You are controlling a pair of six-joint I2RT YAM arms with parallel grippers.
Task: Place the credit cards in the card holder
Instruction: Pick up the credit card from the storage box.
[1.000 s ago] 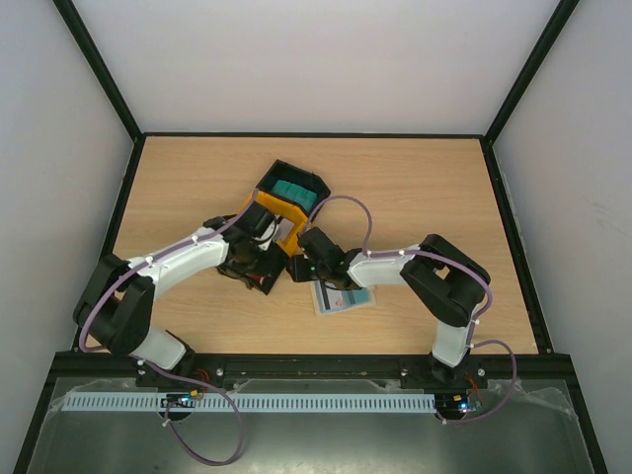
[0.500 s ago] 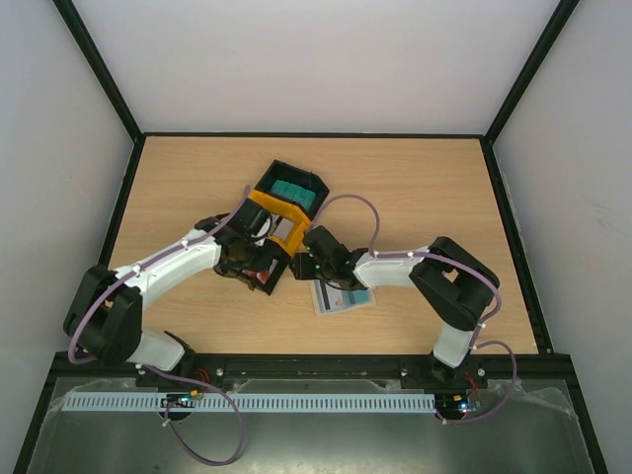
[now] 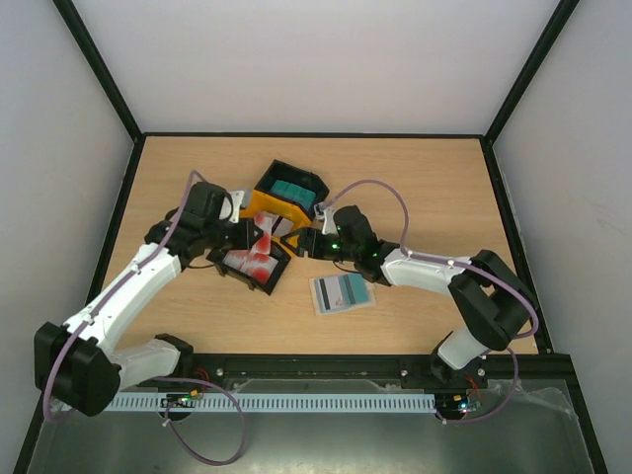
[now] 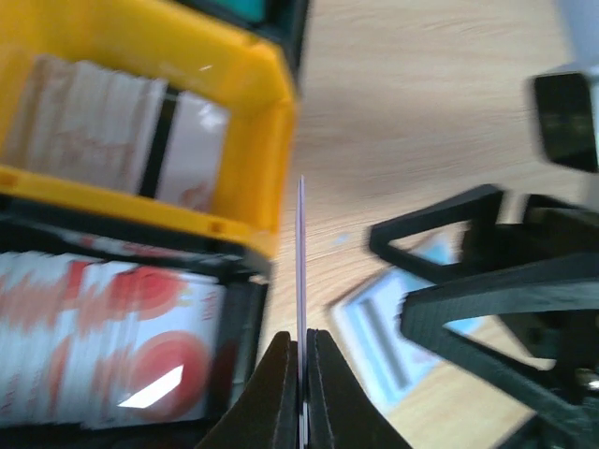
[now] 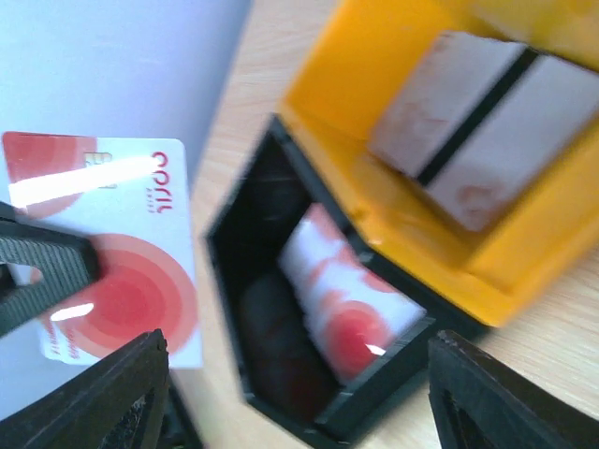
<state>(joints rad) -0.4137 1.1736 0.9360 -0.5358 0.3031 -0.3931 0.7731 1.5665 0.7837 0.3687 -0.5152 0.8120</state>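
Observation:
My left gripper [image 3: 259, 240] is shut on a white card with red blotches [image 3: 265, 243] and holds it above the joined trays. In the left wrist view the card [image 4: 301, 262] is edge-on between the closed jaws [image 4: 301, 344]. The right wrist view shows its face [image 5: 122, 253]. My right gripper [image 3: 302, 243] is open and empty beside the trays, its fingers [image 5: 505, 393] wide apart. The card holder [image 3: 343, 292] lies open on the table, light blue inside, with a dark-striped card on it. It also shows in the left wrist view [image 4: 374, 332].
The joined trays lie at the table's middle: a far black one [image 3: 314, 182] with teal cards [image 3: 293, 192], a yellow one [image 3: 269, 209] with striped cards [image 4: 140, 131], and a near black one [image 3: 275, 278] with red-blotched cards [image 5: 351, 313].
My left arm has drawn back to the left and lifted a red-blotched card from the near black tray. My right arm has swung away from the card holder, uncovering it.

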